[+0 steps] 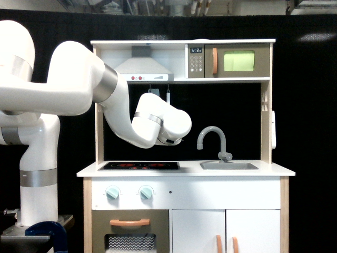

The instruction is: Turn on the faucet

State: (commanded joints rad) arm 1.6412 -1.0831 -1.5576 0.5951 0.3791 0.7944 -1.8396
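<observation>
**Faucet stands untouched at the sink while the arm reaches in over the stove**

Faucet (213,141), grey with an arched gooseneck spout, rises from the back of the sink (228,165) on the exterior view's right side of the toy kitchen counter (184,170). Its small knobbed lever (226,156) sits at the base, just above the sink rim. Nothing can be seen inside the shallow grey basin from this angle.

The white arm (79,95) bends in from the exterior view's left, its wrist end (171,126) hanging above the stovetop (139,165) and just beside the spout, apart from it. The gripper (174,141) is turned away behind the wrist housing, so whether its fingers are spread or pressed together cannot be told.

A range hood (143,68) sits over the stove, with a utensil handle (168,97) hanging below it. On the upper shelf a microwave (231,61) has its door closed. Two mint-green knobs (129,192) face front, above an oven door (130,232) and two cupboard doors (225,232), all closed.
</observation>
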